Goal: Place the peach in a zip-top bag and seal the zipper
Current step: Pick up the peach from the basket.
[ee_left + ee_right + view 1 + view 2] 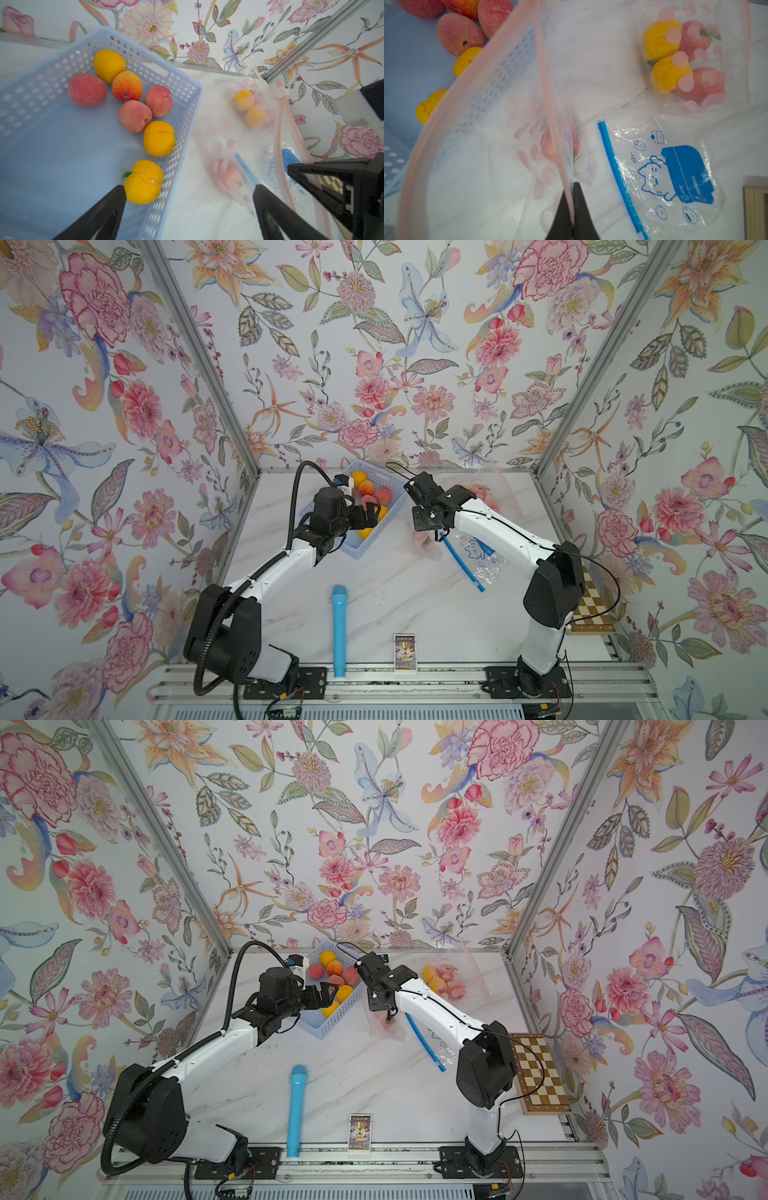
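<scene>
Peach (547, 149) sits inside the pink-rimmed bag (477, 187), it seems, blurred behind plastic. Right gripper (572, 185) pinches the zipper strip (550, 93) tight, holding the mouth up; left gripper (189, 188) spreads wide, empty, over the basket (187, 108) edge. Sealing remains.

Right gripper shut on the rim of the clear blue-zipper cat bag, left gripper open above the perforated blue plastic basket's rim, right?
No: the right wrist view shows the right gripper shut on the rim of the clear pink-zipper dotted bag, not the blue-zipper cat bag. Left gripper: open above the basket's rim.
</scene>
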Motion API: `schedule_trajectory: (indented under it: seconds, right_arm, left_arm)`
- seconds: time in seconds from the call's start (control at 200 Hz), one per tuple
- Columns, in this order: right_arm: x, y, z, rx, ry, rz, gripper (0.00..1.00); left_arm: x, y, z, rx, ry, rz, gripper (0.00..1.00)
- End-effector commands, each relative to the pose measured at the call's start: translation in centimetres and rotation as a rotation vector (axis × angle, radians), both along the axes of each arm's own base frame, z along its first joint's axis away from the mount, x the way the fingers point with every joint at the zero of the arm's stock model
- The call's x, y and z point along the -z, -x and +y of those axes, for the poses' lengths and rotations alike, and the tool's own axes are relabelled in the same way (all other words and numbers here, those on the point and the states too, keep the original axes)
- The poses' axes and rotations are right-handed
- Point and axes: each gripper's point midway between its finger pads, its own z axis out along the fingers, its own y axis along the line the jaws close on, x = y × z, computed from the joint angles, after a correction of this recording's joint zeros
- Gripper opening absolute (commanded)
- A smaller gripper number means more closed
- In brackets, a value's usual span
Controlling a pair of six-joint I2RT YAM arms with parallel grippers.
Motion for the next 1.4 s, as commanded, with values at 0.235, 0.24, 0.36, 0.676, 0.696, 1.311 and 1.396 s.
schedule_trajectory:
  seconds: [0.235,0.24,0.36,0.676,0.696,1.311,1.396]
  right_arm:
    - [-2.5,-0.5,1.6,-0.037,-0.07,-0.043,0.0]
    - [-2.5,-0.5,1.6,-0.037,-0.071,-0.044,0.0]
    - [-2.6,-0.4,1.5,-0.035,-0.074,-0.044,0.0]
    - [-2.8,-0.5,1.9,-0.039,-0.096,-0.041,0.0]
    - [-2.8,-0.5,2.0,-0.04,-0.096,-0.04,0.0]
    - [-3.1,-0.6,1.8,-0.034,-0.108,-0.043,0.0]
    - [-3.0,-0.6,1.8,-0.033,-0.108,-0.041,0.0]
  left_arm:
    - [2.3,-7.6,5.6,-0.185,-0.382,0.032,0.96]
    - [2.5,-7.7,5.6,-0.184,-0.386,0.036,0.96]
    - [4.4,-10.7,6.0,-0.195,-0.412,0.083,0.88]
    - [8.1,-17.4,6.4,-0.235,-0.353,0.176,0.77]
    - [8.3,-17.7,6.3,-0.237,-0.346,0.182,0.77]
    - [14.7,-20.2,7.2,-0.274,-0.359,0.317,0.72]
    - [15.0,-20.6,7.4,-0.278,-0.354,0.322,0.72]
